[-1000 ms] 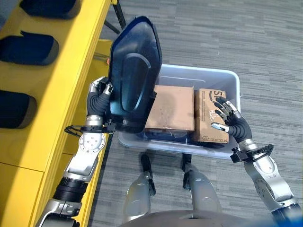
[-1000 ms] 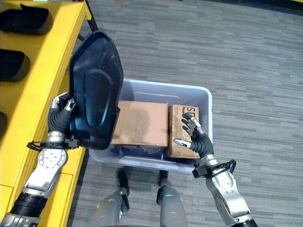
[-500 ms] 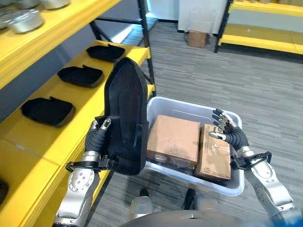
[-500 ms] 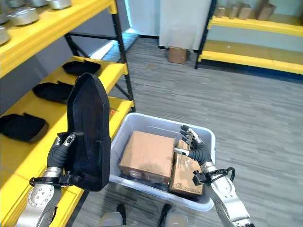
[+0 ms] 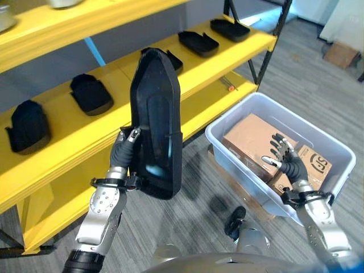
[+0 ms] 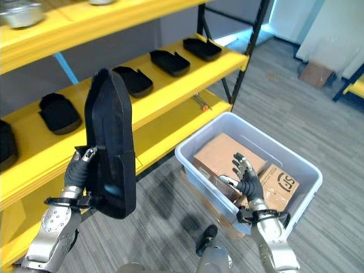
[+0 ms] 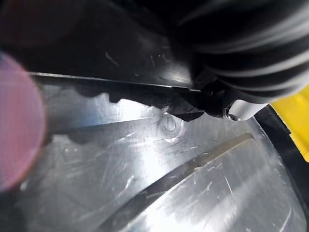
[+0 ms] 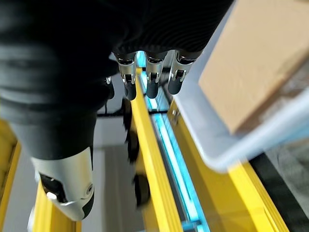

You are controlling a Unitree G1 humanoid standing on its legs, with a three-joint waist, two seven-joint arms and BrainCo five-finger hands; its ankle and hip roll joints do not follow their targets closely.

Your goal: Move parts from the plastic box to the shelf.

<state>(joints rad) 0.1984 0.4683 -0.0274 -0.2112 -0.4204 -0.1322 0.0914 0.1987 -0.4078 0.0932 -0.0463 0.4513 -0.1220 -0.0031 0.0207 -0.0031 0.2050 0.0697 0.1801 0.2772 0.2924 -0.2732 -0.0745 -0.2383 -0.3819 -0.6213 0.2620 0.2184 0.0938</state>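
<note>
Gripping a long black part (image 5: 154, 119) upright in my left hand (image 5: 124, 152), fingers curled around its left edge, I hold it clear of the plastic box (image 5: 232, 116) and in front of the yellow shelf (image 5: 136, 85), where similar black parts (image 5: 90, 93) already lie in a row. My right hand (image 5: 285, 160) hovers over the cardboard boxes (image 5: 250, 139) left in the box, fingers spread and holding nothing. By my reading, the carrying step is under way; next the part needs tipping flat and setting into a free gap on the shelf.

Long black part (image 5: 154, 122) upright beside yellow shelf (image 5: 68, 122), plastic box (image 5: 227, 122) right.
</note>
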